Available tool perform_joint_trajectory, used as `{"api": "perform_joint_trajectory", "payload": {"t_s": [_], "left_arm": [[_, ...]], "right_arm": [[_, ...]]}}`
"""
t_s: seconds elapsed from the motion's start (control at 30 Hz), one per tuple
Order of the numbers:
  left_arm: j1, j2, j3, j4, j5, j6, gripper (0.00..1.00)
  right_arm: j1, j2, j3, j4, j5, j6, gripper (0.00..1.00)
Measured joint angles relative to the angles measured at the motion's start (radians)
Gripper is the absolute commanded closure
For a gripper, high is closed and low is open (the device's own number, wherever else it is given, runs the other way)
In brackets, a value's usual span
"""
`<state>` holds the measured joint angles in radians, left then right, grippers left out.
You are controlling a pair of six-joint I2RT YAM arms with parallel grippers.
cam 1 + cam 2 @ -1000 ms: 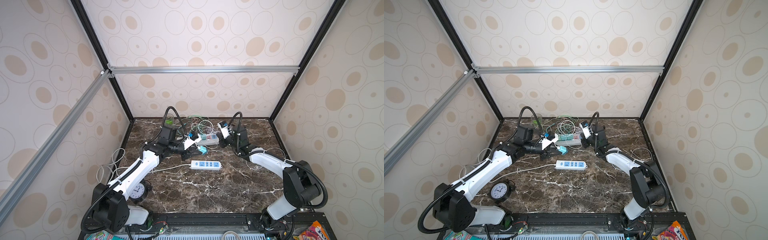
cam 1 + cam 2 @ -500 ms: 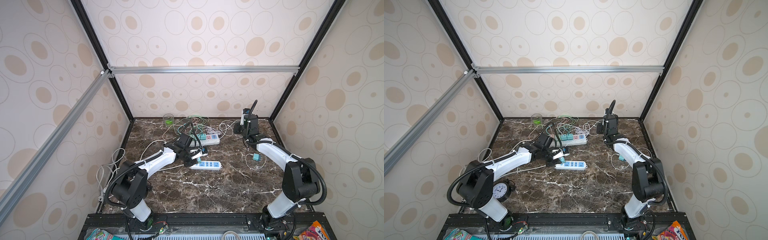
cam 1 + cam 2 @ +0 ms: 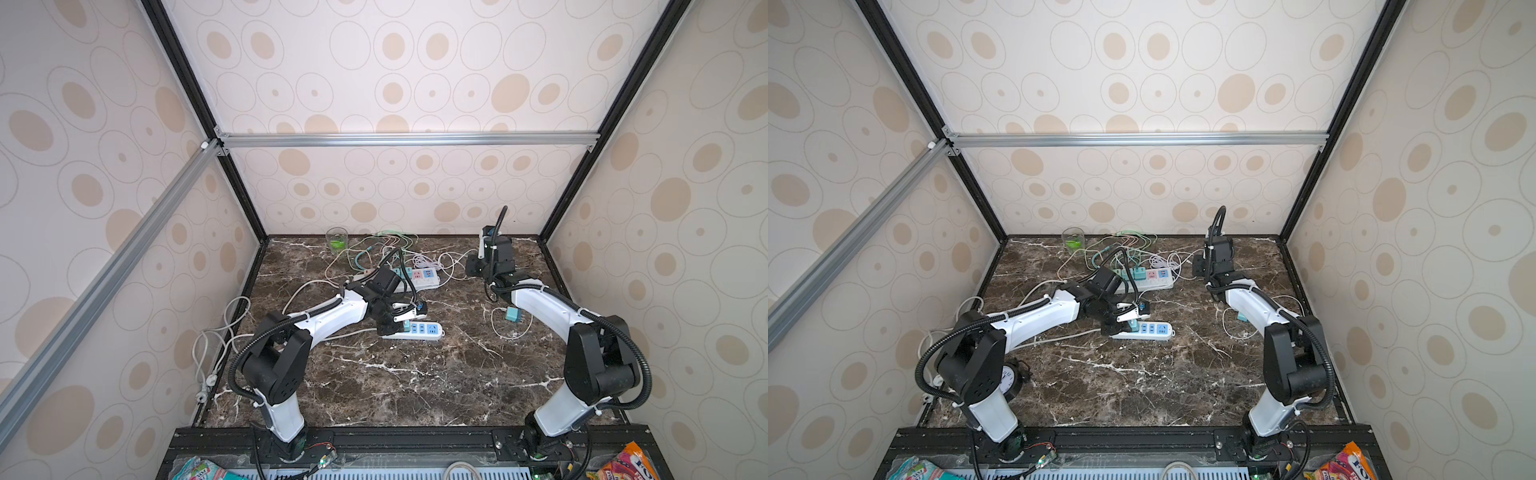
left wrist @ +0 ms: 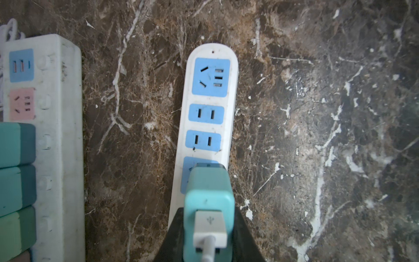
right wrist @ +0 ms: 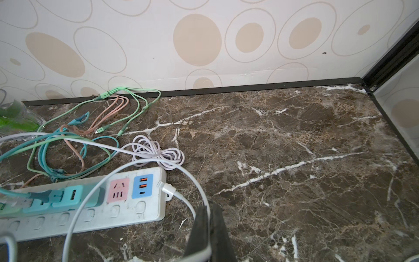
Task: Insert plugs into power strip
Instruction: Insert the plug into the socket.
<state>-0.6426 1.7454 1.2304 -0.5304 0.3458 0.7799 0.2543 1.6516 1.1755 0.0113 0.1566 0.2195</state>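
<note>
So the left gripper [image 4: 208,217] has a teal plug [image 4: 207,188] pinched between its black fingers [image 4: 172,238], one on each side of the cube, and there's a white USB connector [image 4: 209,229] stuck in the plug's back. The plug sits right over the last blue socket of the near power strip [image 4: 209,74], at the end nearest the gripper, and covers most of it (can't tell from here whether the prongs are fully in). The other three blue sockets on that strip are bare. In both top views the strip lies mid-table on the brown marble table [image 3: 415,386], with the left arm stretched low over its left end. Just behind it is the far power strip [image 5: 127,211], a longer white one, with teal and green plugs [image 5: 65,197] in a row in it and its pink socket and blue USB block uncovered. The right gripper [image 5: 209,226] is over toward the back right, near the far strip's end, with its fingers [image 5: 199,229] pressed flat together. A white cable [image 5: 166,188] runs right up to them and I can't tell if it's caught. A second teal plug [image 3: 513,314] lies loose on the table beside the right arm, inside a white cable loop. There's a pastel cable tangle [image 5: 79,131] by the back wall.
</note>
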Motion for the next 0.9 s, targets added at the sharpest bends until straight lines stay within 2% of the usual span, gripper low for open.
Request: {"api": "perform_joint_trajectory", "payload": {"t_s": [0.47, 0.9], "left_arm": [[-0.015, 0.061, 0.064, -0.046, -0.059, 0.035, 1.00], [-0.013, 0.118, 0.100, -0.066, -0.054, 0.085, 1.00]], "right_arm": [[0.000, 0.000, -0.011, -0.024, -0.007, -0.001, 1.00], [0.000, 0.000, -0.014, -0.035, -0.034, -0.007, 1.00]]}}
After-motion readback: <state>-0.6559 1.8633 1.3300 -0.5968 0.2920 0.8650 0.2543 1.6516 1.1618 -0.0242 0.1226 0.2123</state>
